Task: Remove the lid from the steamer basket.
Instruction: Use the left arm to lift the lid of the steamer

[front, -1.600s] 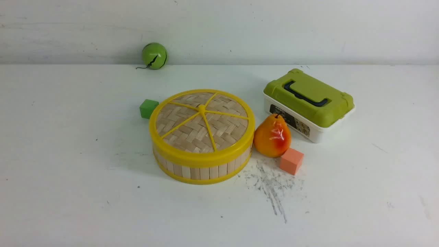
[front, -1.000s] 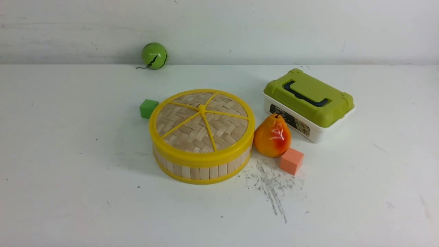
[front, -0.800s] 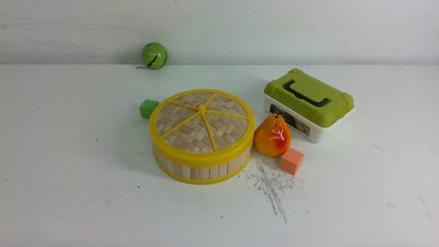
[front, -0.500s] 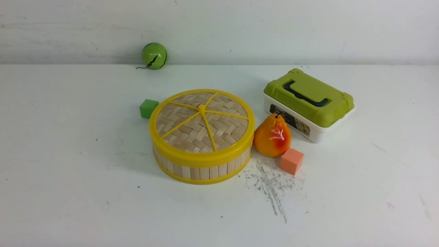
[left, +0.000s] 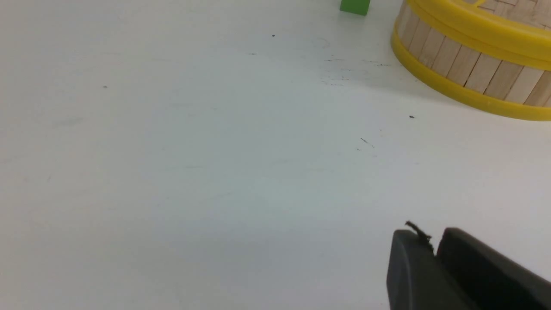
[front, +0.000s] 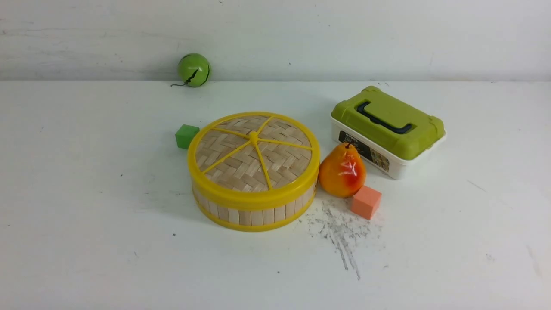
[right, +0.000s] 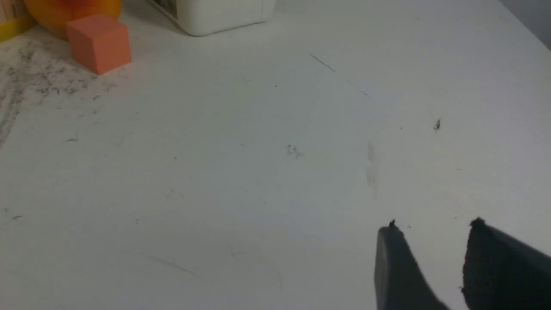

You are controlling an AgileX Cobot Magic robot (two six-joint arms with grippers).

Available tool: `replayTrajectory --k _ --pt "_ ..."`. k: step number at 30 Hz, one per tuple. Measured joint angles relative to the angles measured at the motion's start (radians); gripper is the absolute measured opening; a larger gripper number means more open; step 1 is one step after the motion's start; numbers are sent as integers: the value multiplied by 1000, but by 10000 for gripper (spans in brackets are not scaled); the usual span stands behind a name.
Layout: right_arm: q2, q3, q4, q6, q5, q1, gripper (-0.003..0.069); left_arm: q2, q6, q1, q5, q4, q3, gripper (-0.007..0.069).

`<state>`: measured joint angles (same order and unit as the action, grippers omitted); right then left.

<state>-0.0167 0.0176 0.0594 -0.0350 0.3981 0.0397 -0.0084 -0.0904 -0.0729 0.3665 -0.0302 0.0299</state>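
Note:
The lid (front: 254,155), woven bamboo with a yellow rim and spokes, sits closed on the steamer basket (front: 254,215) mid-table. Neither arm shows in the front view. In the left wrist view my left gripper (left: 430,234) hovers over bare table, well short of the steamer basket (left: 465,64) and the lid's rim (left: 482,30). Its fingertips stand only a narrow slit apart and hold nothing. My right gripper (right: 434,227) is open and empty above bare table, off to the basket's right.
A green cube (front: 186,136) stands just off the basket's far left side. A pear (front: 342,171) and an orange cube (front: 366,202) sit close on its right. Behind them stands a white box with a green lid (front: 387,129). A green ball (front: 194,69) rests by the back wall.

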Motion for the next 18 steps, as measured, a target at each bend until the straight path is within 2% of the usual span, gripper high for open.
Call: replayTrajectory --k 4,6,7,8,12,18 --pt "0 0 0 0 0 0 240 0 0 0 -65 0 0 86" --pt "0 0 0 0 0 0 240 0 0 0 -204 0 0 91" --pt "0 0 0 0 0 0 240 0 0 0 -216 0 0 91" --pt "0 0 0 0 0 0 240 0 0 0 -328 1 0 92" --pt "0 0 0 0 0 0 240 0 0 0 -528 3 0 93" --pt "0 0 0 0 0 0 240 0 -1 0 -682 3 0 94"
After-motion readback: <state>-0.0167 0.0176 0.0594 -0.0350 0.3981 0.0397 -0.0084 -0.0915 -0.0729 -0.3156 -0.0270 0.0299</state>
